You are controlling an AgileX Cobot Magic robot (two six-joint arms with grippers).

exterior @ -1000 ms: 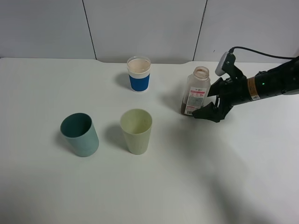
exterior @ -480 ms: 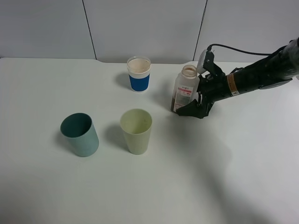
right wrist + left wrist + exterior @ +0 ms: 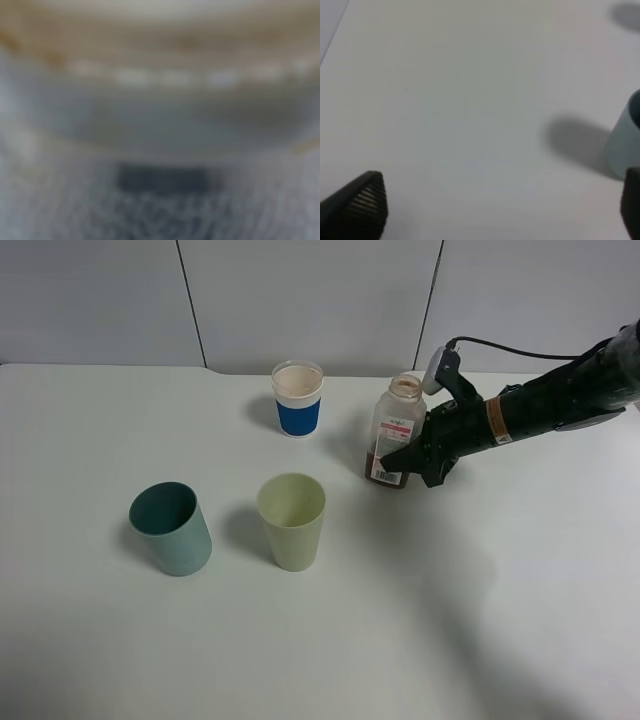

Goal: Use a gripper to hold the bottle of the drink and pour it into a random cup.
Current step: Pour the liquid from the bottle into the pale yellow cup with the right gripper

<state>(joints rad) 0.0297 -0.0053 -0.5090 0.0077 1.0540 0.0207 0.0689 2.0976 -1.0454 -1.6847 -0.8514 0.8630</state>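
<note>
bottle point(image 3: 396, 428) sits right of centre on the counter point(image 3: 480, 620), toward the far side. Close to upright, with the neck leaning slightly right. No cap, mouth open. White-and-red label faces the camera.
drink point(image 3: 378, 460): a brown layer in the bottom part of the bottle, with the upper part see-through.
right hand point(image 3: 400, 456) comes in from the right and is pinched on the lower half of the bottle. One black finger lies across the front, just above the base. The other finger is hidden behind the bottle.
Can't tell if the base touches the counter or is just off it.
Right wrist view is only a blurred close-up, with a brownish band and smeared label print. Nothing sharper than that.
yellow-green cup point(image 3: 292, 522): upright, mouth up, near-left of the bottle and apart from it.
teal cup point(image 3: 171, 528): left of the yellow-green one with a gap between them, leaning a little.
white cup with blue band point(image 3: 298, 400): far side, left of the bottle, not touching it.
left hand point(image 3: 500, 210): fingers spread wide with nothing between them, over bare counter. The teal cup's side shows at the edge of its wrist view. It does not appear in the high view.
</note>
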